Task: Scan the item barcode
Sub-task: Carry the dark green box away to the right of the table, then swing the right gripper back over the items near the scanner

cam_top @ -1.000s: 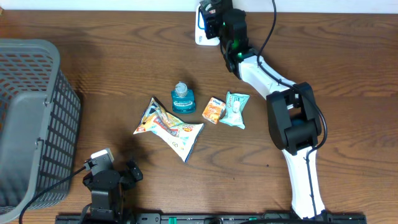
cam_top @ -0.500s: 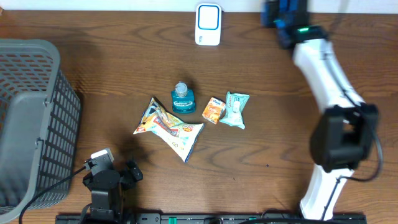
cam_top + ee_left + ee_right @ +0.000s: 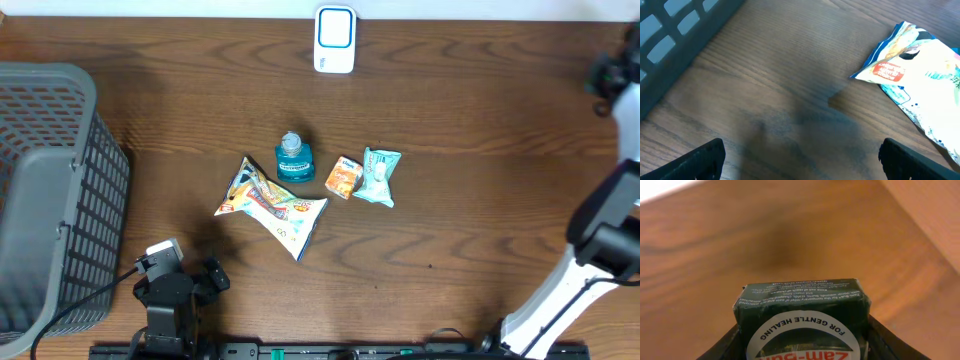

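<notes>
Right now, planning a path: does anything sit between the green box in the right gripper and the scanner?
Nothing visible does. From the right gripper with the green box at the table's right edge, only bare wood runs to the scanner. The bottle and snack packets lie nearer the middle, off that line.

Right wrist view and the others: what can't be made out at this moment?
Right wrist: green box cut off by the bottom edge; no barcode shows.
Overhead: right gripper blurred at the right edge; its load unreadable.
Left wrist: snack bag cut off by the right edge.
</notes>
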Controlling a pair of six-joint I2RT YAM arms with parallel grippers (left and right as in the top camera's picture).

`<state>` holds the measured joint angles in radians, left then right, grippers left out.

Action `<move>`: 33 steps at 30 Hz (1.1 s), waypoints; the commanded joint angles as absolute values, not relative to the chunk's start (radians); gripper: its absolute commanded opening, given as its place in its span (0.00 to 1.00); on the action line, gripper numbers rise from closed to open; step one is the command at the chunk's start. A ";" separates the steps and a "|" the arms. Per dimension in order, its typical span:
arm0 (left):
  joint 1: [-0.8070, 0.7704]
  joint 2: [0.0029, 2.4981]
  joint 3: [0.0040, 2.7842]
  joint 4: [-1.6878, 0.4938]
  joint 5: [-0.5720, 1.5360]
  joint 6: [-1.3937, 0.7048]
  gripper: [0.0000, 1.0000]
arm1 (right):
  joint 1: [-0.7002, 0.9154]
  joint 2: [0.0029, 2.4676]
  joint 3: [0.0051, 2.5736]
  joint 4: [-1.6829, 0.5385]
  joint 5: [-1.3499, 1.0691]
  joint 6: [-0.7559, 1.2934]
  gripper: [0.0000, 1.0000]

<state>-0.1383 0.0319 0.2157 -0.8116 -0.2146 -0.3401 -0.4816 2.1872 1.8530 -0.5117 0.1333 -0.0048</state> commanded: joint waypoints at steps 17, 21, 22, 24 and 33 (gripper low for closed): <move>-0.136 0.031 0.215 -0.882 -0.220 -0.319 0.98 | -0.679 2.204 1.851 -0.585 0.017 0.043 0.99; -0.136 0.031 0.215 -0.882 -0.220 -0.319 0.98 | -0.662 2.125 1.851 -0.611 -0.154 0.087 0.99; -0.136 0.031 0.215 -0.882 -0.220 -0.319 0.98 | -0.656 2.104 1.851 -0.616 -0.206 0.098 0.99; -0.136 0.031 0.215 -0.882 -0.220 -0.319 0.98 | -0.641 2.064 1.851 -0.623 -0.311 0.100 0.99; -0.136 0.031 0.215 -0.882 -0.220 -0.319 0.98 | -0.450 1.883 1.851 -0.648 -0.643 0.065 0.99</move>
<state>-0.1383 0.0319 0.2157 -0.8116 -0.2146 -0.3401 -0.5308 1.9354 1.8500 -0.6308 -0.4980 0.0792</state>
